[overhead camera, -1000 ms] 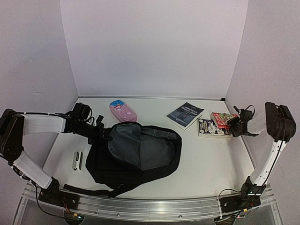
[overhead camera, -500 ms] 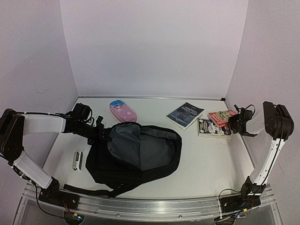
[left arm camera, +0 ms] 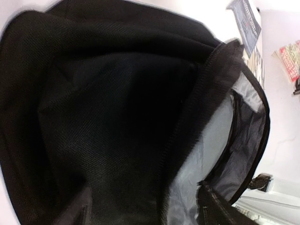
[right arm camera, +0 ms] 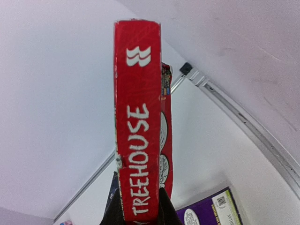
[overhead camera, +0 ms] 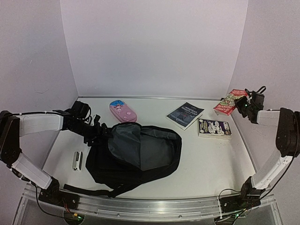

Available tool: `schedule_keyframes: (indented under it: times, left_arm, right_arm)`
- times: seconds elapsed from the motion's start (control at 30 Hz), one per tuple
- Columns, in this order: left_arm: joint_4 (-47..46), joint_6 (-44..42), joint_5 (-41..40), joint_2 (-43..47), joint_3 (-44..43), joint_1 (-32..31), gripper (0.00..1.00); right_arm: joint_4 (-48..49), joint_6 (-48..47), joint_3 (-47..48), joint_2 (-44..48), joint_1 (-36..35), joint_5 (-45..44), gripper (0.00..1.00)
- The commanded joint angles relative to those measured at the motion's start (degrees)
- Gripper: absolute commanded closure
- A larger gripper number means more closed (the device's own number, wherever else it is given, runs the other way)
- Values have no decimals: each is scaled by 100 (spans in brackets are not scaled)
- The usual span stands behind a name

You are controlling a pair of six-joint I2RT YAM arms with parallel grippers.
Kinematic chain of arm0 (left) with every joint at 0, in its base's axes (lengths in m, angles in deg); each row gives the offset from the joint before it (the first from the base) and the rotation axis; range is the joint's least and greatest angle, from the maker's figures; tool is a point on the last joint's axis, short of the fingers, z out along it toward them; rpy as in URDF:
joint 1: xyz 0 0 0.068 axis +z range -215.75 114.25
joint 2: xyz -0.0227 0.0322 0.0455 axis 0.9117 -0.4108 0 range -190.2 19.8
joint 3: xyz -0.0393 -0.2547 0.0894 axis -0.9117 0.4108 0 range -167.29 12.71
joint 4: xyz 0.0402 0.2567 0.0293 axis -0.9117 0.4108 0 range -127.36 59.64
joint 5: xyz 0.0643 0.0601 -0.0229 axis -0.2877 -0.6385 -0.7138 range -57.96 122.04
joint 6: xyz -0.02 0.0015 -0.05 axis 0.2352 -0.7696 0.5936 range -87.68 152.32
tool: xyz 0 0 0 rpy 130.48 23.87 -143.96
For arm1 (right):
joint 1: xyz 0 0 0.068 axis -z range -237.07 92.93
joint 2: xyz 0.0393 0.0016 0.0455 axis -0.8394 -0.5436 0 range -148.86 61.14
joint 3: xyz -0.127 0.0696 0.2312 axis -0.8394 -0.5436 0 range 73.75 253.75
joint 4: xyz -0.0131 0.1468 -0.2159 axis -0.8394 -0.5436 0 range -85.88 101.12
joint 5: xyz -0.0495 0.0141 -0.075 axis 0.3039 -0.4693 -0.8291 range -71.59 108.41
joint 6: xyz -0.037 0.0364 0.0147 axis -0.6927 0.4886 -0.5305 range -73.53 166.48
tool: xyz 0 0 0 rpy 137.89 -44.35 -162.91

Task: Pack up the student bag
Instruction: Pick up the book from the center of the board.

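Note:
The student bag (overhead camera: 136, 152), a large black backpack, lies in the middle of the table with its mouth open, showing grey lining (left arm camera: 220, 140). My left gripper (overhead camera: 97, 133) is at the bag's left rim. In the left wrist view its dark fingers (left arm camera: 215, 211) stand wide apart with the zipper edge between them, so it is open. My right gripper (overhead camera: 241, 105) is shut on a red book (overhead camera: 229, 101) and holds it in the air at the back right. In the right wrist view the book's spine (right arm camera: 138, 117) reads TREEHOUSE and rises from between the fingers.
A pink pencil case (overhead camera: 123, 111) lies behind the bag, with a dark blue book (overhead camera: 185, 115) to its right. A purple and white book (overhead camera: 214, 127) lies flat below the raised red one. A small white object (overhead camera: 77, 160) sits left of the bag. Walls close in on three sides.
My right gripper closed on the red book and lifted it off the other book, up toward the back right. My left gripper has opened at the bag's rim.

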Motion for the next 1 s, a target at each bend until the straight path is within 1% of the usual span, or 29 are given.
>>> schedule_keyframes:
  times: [0.0,0.03,0.13,0.2,0.3,0.4,0.53,0.6,0.67,0.8,0.97]
  left_arm:
    - [720,-670,-498,532,-696,-5,14]
    - [857,-799,-614,618,-837,-3,12]
    - [1049,-1126,-825,792,-1201,-2,9]
    - [1045,-1332,-769,824,-1479,-3,7]
    - [1026,-1761,-557,783,-1939,-39,5]
    - [930,-2240,-74,685,-2362,-71,4]
    - [890,-2489,1276,277,-3150,-109,4]
    - [854,-2582,1751,62,-3421,-222,4]
    - [854,-2785,1875,-170,-3621,-461,4]
    - [1186,-3142,2029,-676,-4066,-856,5]
    - [1146,-3218,2404,-937,-4114,-1049,5]
  right_arm:
    - [-1246,-1136,574,764,-206,1457,100]
    - [-1615,-1383,685,889,-322,1643,100]
    - [-2739,-2086,1057,1200,-837,1796,100]
    - [-3325,-2442,1283,1346,-1284,1874,100]
    - [-3941,-2606,1556,1548,-2019,1817,100]
    - [-4149,-2512,1770,1679,-2610,2026,100]
    - [-4409,-2392,2043,1573,-3426,2250,100]
    - [-4587,-2426,2190,1424,-3758,2259,100]
    - [-4704,-2469,2348,1249,-4077,2363,100]
    - [-4812,-2585,2689,851,-4614,2713,100]
    - [-4832,-2731,3024,478,-4934,3276,100]
